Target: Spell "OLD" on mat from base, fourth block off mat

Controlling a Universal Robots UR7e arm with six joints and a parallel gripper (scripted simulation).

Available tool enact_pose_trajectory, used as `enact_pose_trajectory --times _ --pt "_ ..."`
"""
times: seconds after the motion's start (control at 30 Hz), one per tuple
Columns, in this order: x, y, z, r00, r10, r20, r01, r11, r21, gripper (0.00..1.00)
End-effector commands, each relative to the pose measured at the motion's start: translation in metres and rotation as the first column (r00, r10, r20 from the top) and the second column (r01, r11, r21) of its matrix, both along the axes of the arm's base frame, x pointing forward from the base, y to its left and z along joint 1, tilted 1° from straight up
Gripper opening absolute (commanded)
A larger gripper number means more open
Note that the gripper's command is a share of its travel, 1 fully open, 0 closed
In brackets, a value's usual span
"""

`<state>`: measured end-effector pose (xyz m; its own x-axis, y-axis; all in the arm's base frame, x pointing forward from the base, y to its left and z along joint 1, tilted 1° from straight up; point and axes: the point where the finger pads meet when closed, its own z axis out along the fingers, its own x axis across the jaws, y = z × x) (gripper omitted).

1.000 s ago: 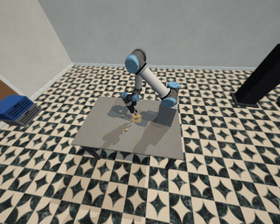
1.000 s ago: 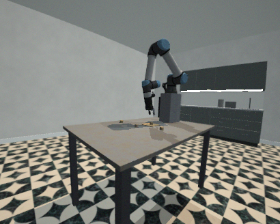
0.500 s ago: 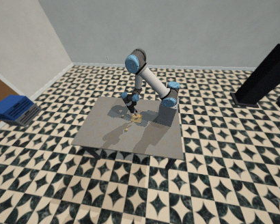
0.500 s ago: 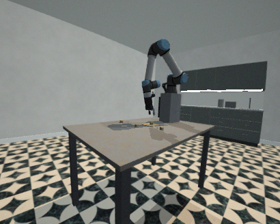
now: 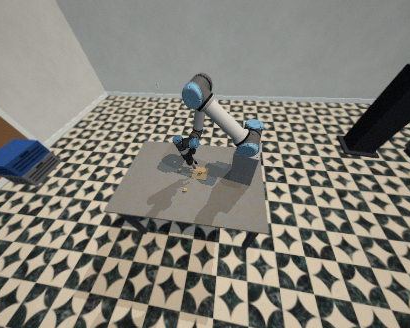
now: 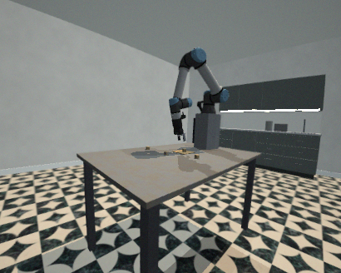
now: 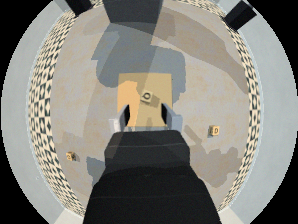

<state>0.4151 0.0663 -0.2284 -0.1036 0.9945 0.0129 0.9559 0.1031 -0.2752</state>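
Note:
My gripper (image 5: 193, 164) (image 6: 181, 137) (image 7: 145, 110) is open and empty, above the table beside the mat's outer edge in the top and exterior views. The tan mat (image 5: 203, 177) (image 6: 177, 152) (image 7: 159, 119) lies flat. One block (image 6: 184, 150) (image 7: 146, 96) sits on it, turned askew, with a round letter like O or Q. A block reading D (image 5: 185, 190) (image 6: 196, 156) (image 7: 214, 130) lies off the mat, right in the wrist view. Another block (image 6: 147, 148) (image 7: 71, 156) lies far left there, its letter unclear. A fourth block (image 5: 179, 170) (image 6: 165, 153) lies off the mat, hidden in the wrist view.
The grey robot pedestal (image 5: 243, 169) (image 6: 207, 131) stands at one end of the table (image 5: 132, 195) (image 6: 143, 179), beyond the mat. Shadows of the arm fall across the table and mat. The loose blocks lie spread around the mat's outer side.

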Motion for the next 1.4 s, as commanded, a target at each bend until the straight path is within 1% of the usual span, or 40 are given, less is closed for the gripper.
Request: enact_pose_trajectory --times 0.0,0.1,0.17,0.37,0.47,0.57,0.67,0.8,1.37 --pt "0.045 0.0 -0.003 1.0 0.0 0.004 0.0 1.0 0.0 1.0" --pt "0.073 0.001 -0.004 1.0 0.0 0.004 0.0 1.0 0.0 1.0" --pt "0.073 0.001 -0.004 1.0 0.0 0.004 0.0 1.0 0.0 1.0" --pt "0.125 0.004 -0.002 1.0 0.0 0.004 0.0 1.0 0.0 1.0" --pt "0.143 0.006 -0.001 1.0 0.0 0.004 0.0 1.0 0.0 1.0" --pt "0.155 0.007 0.001 1.0 0.0 0.004 0.0 1.0 0.0 1.0" --pt "0.161 0.007 0.001 1.0 0.0 0.004 0.0 1.0 0.0 1.0" --pt "0.163 0.007 0.001 1.0 0.0 0.004 0.0 1.0 0.0 1.0" --pt "0.163 0.007 0.002 1.0 0.0 0.004 0.0 1.0 0.0 1.0"
